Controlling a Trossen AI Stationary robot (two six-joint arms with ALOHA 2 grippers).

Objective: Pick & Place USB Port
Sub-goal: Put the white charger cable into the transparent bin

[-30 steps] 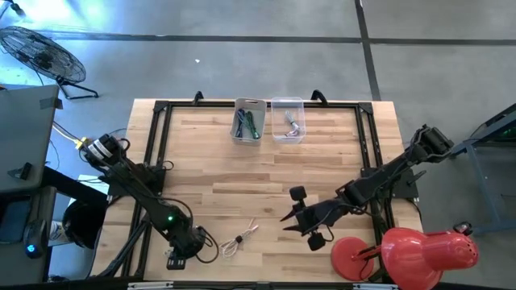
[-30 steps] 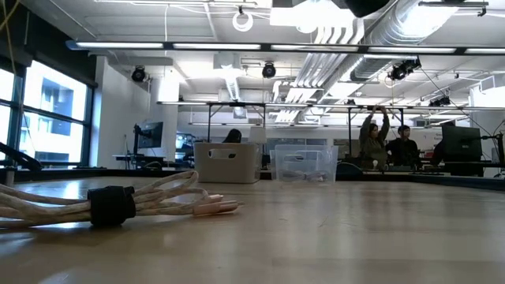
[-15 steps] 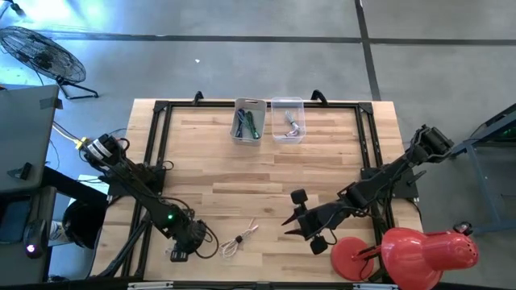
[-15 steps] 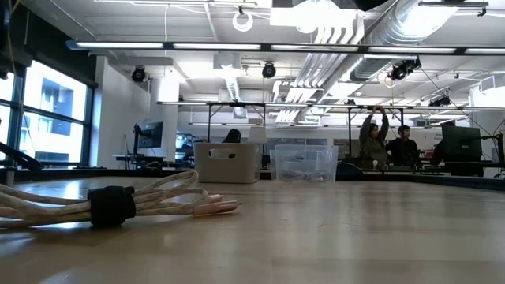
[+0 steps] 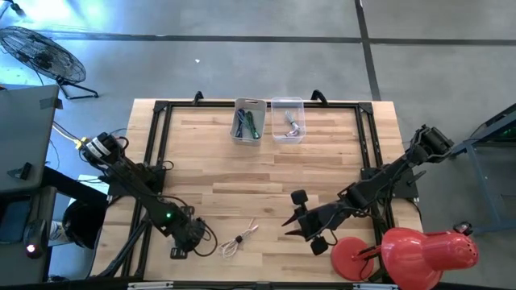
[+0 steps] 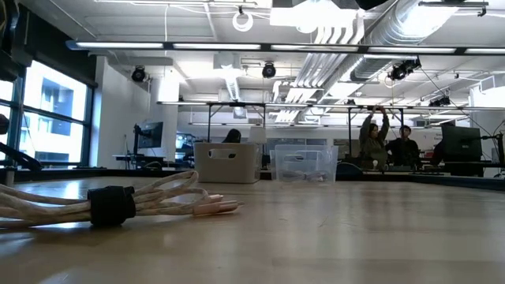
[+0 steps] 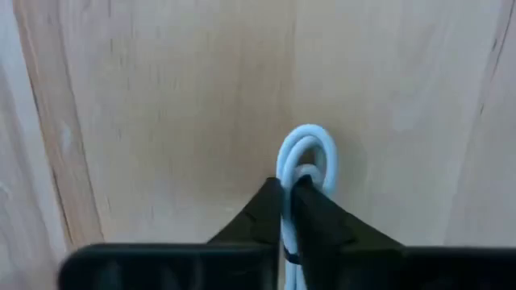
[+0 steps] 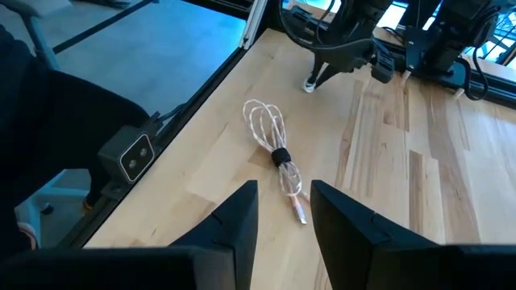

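Note:
A white USB cable (image 7: 306, 153) lies near the table's near left corner, and my left gripper (image 7: 292, 187) is shut on its looped end, pointing steeply down; the high view shows that gripper (image 5: 179, 246) above the cable (image 5: 174, 254). A pink braided cable bundle (image 5: 239, 239) with a dark tie lies flat on the wood, right of it. My right gripper (image 8: 282, 193) hovers open and empty over the near middle of the table (image 5: 289, 225), pointing toward the bundle (image 8: 274, 149). My left gripper pinches the white cable just behind its looped end (image 7: 295, 179) between its two fingers. The fingers (image 7: 270, 211) come from above, pointing down. The loop sticks out past the fingertips and lies on the table.
A grey bin (image 5: 248, 121) holding green cables and a clear bin (image 5: 288, 119) stand at the far edge. A red lamp (image 5: 403, 251) sits at the near right corner. A black frame (image 5: 158, 145) borders the table. People stand in the room behind.
My left gripper has sunk toward the white cable and tipped more steeply downward. The pink bundle and my right gripper have kept still.

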